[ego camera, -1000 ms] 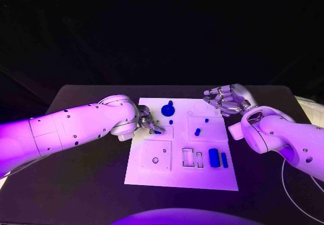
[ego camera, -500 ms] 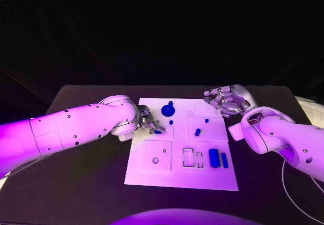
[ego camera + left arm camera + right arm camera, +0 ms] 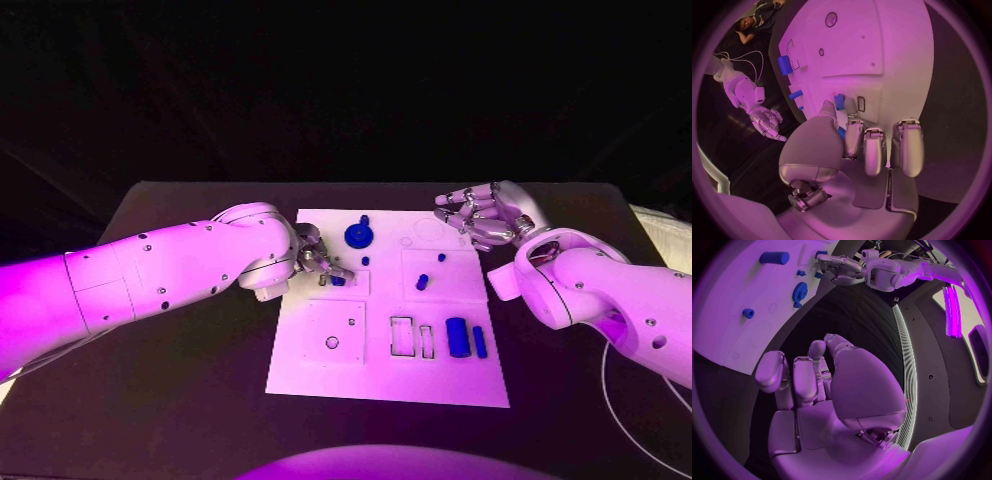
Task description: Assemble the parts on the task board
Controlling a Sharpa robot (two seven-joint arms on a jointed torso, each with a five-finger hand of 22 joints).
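head view: the white task board (image 3: pixel 387 370) lies in the middle of the black table (image 3: pixel 173 400), its long axis running from the near edge to the far edge. the left hand (image 3: pixel 315 262) sits at the board's left edge, fingers bunched over a small blue part (image 3: pixel 338 281); whether it grips that part cannot be told here. a blue gear (image 3: pixel 358 236) lies near the board's far edge, a short blue peg (image 3: pixel 421 282) mid-board, and a blue cylinder (image 3: pixel 457 336) with a thinner blue bar (image 3: pixel 479 342) beside it near the right edge, both lengthwise along the board. the right hand (image 3: pixel 483 217) hovers off the board's far right corner, fingers curled, nothing in it. bare table lies on both sides of the board.

left wrist view: the left hand's (image 3: pixel 861 145) fingertips (image 3: pixel 853 131) close round the small blue part (image 3: pixel 839 102), which stands up from the board (image 3: pixel 886 55).

right wrist view: the right hand (image 3: pixel 817 385) is curled in, nothing in it, over dark table beside the board (image 3: pixel 729 315); gear (image 3: pixel 799 291) and cylinder (image 3: pixel 774 258) lie on it.
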